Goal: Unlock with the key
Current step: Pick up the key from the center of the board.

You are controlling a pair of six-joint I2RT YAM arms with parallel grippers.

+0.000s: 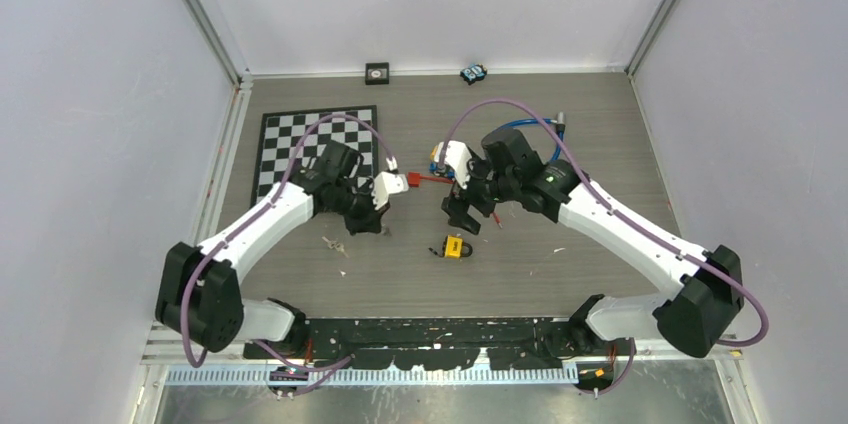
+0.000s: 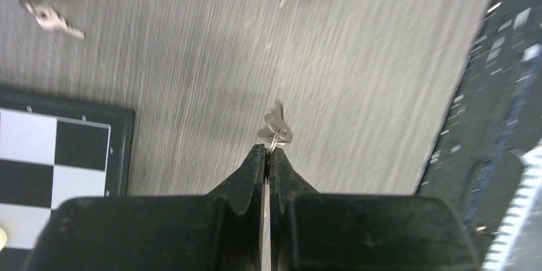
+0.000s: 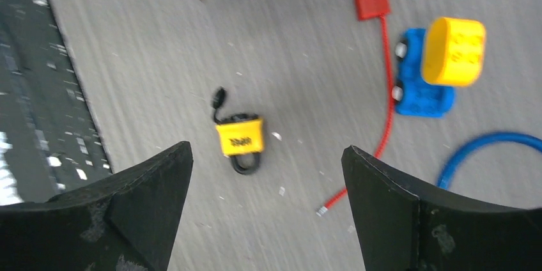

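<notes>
A small yellow padlock [image 1: 455,246] with a black shackle lies on the grey table between the two arms; it also shows in the right wrist view [image 3: 240,138]. My left gripper [image 2: 266,149] is shut on the ring of a silver key bunch [image 2: 275,129] and holds it above the table, left of the padlock [image 1: 368,226]. My right gripper [image 3: 267,159] is open and empty, hovering above and just behind the padlock [image 1: 462,219].
A red cable lock [image 3: 372,2] with its red cable and own keys [image 2: 48,16] lies behind the padlock. A blue toy car with a yellow cylinder [image 3: 452,50] sits beside it, with a blue cable [image 1: 530,129]. A chessboard [image 1: 300,139] lies at the left.
</notes>
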